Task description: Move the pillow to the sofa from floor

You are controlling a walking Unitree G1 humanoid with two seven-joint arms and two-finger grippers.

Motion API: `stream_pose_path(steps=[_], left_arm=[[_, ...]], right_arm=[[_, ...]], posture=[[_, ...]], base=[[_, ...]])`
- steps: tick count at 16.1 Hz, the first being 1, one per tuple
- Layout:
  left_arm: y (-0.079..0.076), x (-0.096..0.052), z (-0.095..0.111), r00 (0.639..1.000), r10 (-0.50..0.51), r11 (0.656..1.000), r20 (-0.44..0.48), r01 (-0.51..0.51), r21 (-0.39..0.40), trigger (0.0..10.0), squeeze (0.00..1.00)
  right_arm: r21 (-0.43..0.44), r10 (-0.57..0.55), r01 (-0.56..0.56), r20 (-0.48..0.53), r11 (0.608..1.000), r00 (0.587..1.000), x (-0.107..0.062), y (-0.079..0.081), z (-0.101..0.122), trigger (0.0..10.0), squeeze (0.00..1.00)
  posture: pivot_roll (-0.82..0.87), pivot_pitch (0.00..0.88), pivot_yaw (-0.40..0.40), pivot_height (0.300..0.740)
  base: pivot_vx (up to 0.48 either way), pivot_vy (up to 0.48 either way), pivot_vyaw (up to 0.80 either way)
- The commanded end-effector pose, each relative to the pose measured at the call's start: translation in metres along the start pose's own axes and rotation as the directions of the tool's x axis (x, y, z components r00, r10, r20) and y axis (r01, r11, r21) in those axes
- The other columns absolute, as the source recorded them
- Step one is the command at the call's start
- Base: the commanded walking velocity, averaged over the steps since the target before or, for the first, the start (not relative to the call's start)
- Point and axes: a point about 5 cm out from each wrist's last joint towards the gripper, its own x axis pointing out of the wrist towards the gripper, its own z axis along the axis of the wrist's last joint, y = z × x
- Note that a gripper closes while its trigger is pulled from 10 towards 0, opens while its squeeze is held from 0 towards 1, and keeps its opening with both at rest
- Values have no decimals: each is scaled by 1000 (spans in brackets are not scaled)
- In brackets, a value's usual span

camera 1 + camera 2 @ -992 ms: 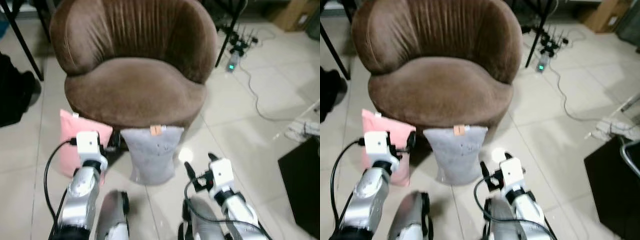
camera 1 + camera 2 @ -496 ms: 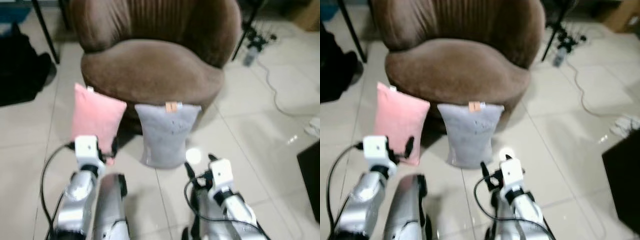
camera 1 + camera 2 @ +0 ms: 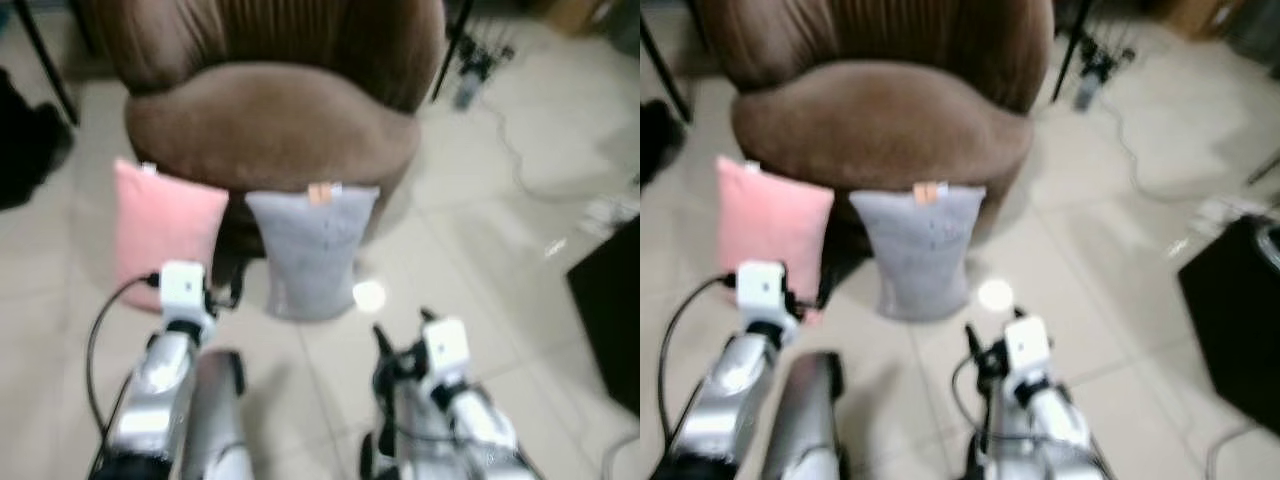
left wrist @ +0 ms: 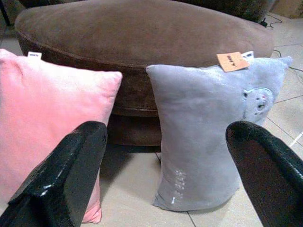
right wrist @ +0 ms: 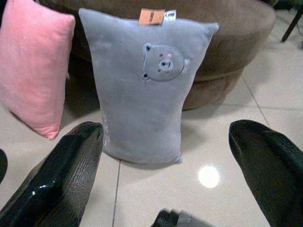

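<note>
2 pillows on tile floor (image 3: 470, 200), both upright, leaning vs front of 1 brown sofa (image 3: 270, 135): pink pillow (image 3: 160, 232) on robot's left, grey pillow (image 3: 308, 250) just beside it, nearer centre. Small gap btwn them.

2 grippers, both w/ fingers spread wide, holding nothing. Left gripper (image 4: 165, 175) low, short of the pillows, aimed at the gap. Right gripper (image 5: 165, 175) faces grey pillow, not touching.

Right wrist view gives bear face on grey pillow + orange tag (image 5: 152, 16) at its top edge; head views too blurred for the face. Head views add black box (image 3: 610, 320) and cables (image 3: 500, 140) on robot's right.
</note>
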Motion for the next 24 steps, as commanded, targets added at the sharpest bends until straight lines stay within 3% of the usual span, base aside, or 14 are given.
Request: stream_pose_path(steps=[1,13,16,17,18,21,24], left_arm=[[-6,0,-1,1000,-18,1000,-7,18,5,10000,0],[-16,3,-5,997,-70,995,-28,72,63,10000,0],[-17,5,-6,992,-106,986,-66,113,120,10000,0],[-13,7,-4,989,-127,980,-80,137,146,10000,0],[0,14,3,982,-158,960,-102,177,216,10000,0],[37,27,18,939,-244,873,-245,322,367,10000,0],[69,38,43,907,-259,808,-333,392,439,10000,0]], right_arm=[[-17,-19,19,3,1000,1000,-2,-9,1,10000,0],[-26,0,0,-4,1000,1000,0,-7,-1,10000,0],[-28,4,-4,-7,1000,1000,0,-6,-2,10000,0],[-27,3,-3,-9,1000,1000,0,-6,-3,10000,0],[-26,1,-2,-11,1000,1000,-1,-6,-4,10000,0],[-23,-8,8,-12,1000,1000,-1,-7,-6,10000,0],[-14,-24,24,-7,1000,1000,1,-6,-6,10000,0]], posture=[[-18,132,-66,511],[-15,122,-69,511],[-15,126,-67,511],[-13,129,-65,511],[-12,131,-61,511],[-11,137,-47,511],[-17,138,-33,511]], base=[[458,0,0],[474,0,0],[0,0,0],[0,0,0],[0,0,0],[0,0,0],[0,0,0]])
